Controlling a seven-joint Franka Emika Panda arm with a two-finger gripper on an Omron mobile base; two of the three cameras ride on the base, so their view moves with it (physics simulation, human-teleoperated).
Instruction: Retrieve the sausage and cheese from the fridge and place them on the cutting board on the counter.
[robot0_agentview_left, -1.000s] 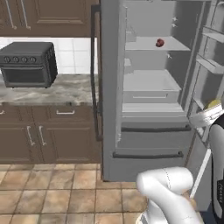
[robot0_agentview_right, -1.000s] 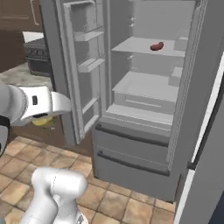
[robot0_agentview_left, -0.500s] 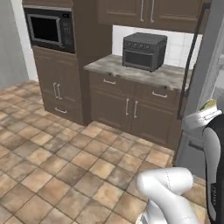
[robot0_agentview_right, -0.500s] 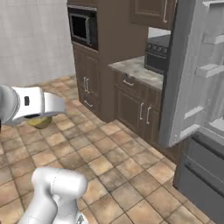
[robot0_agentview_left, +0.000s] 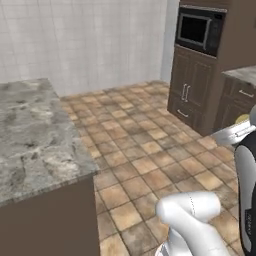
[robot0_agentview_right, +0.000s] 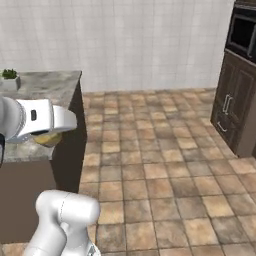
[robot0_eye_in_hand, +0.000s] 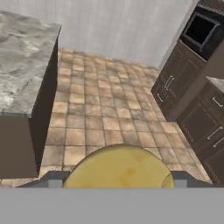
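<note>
My gripper (robot0_eye_in_hand: 116, 180) is shut on the cheese (robot0_eye_in_hand: 118, 168), a pale yellow rounded chunk that sits between the two finger tips. From the right base view the cheese (robot0_agentview_right: 48, 138) peeks out under the white hand, in front of the counter (robot0_agentview_right: 47, 85). In the left base view the cheese (robot0_agentview_left: 242, 119) shows at the right edge, above the floor. The grey marbled counter (robot0_agentview_left: 30, 135) lies to the left, over a dark brown base, and its corner (robot0_eye_in_hand: 22, 52) shows left of the hand. The sausage, the fridge and the cutting board are out of view.
A small green plant pot (robot0_agentview_right: 9, 77) stands on the counter's far end. Tall dark brown cabinets with a built-in microwave (robot0_agentview_left: 197, 31) line the right side. Brown tiled floor (robot0_agentview_right: 160, 165) stretches between them and a white tiled wall (robot0_agentview_right: 140, 40) behind.
The whole picture has swung as the base turned left: the fridge and the toaster oven have left the views and the marbled counter has come in. The cheese stays in the gripper.
</note>
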